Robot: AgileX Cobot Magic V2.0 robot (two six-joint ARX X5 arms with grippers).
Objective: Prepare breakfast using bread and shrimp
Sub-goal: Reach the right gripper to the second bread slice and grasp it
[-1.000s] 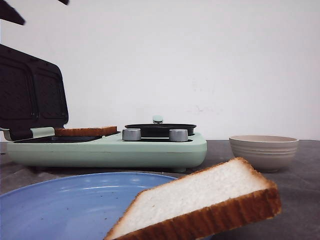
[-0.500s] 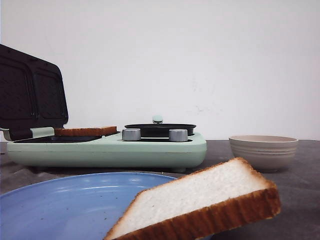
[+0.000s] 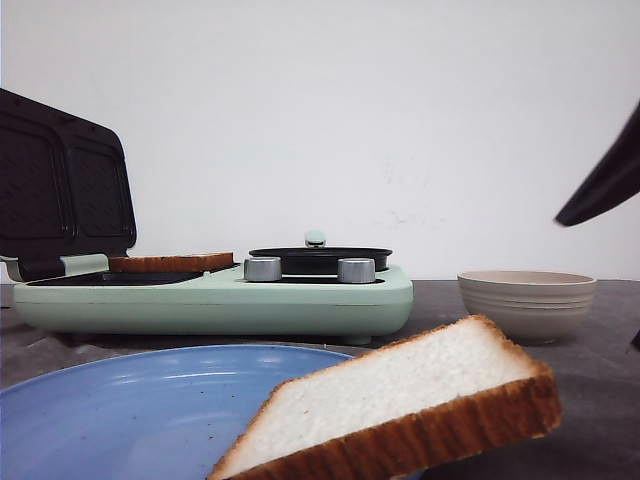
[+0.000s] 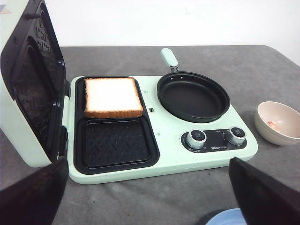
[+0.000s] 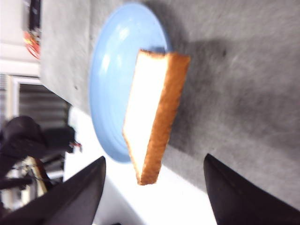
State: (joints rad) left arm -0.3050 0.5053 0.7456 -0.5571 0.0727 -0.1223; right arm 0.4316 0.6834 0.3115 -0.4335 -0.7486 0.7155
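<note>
One bread slice [image 4: 113, 97] lies in the far sandwich well of the mint-green breakfast maker [image 4: 173, 150]; it also shows in the front view [image 3: 170, 263]. The second bread slice [image 3: 400, 410] leans on the rim of the blue plate [image 3: 130, 410], tilted; it also shows in the right wrist view [image 5: 152, 117]. A little pink shrimp [image 4: 272, 123] lies in the beige bowl [image 4: 262, 112]. My left gripper [image 4: 147, 176] is open and empty, above the table before the maker. My right gripper [image 5: 154, 161] is open and empty, above the tilted slice.
The maker's lid [image 4: 28, 84] stands open on the left. Its near sandwich well [image 4: 115, 143] is bare and a black frying pan [image 4: 193, 96] sits beside it. The bowl [image 3: 527, 300] stands right of the maker. A dark part of my right arm [image 3: 605, 185] shows at the right edge.
A dark part of my right arm has come into the front view at the right edge. The dark piece at the top left a second ago has left the view. The bread has not moved.
</note>
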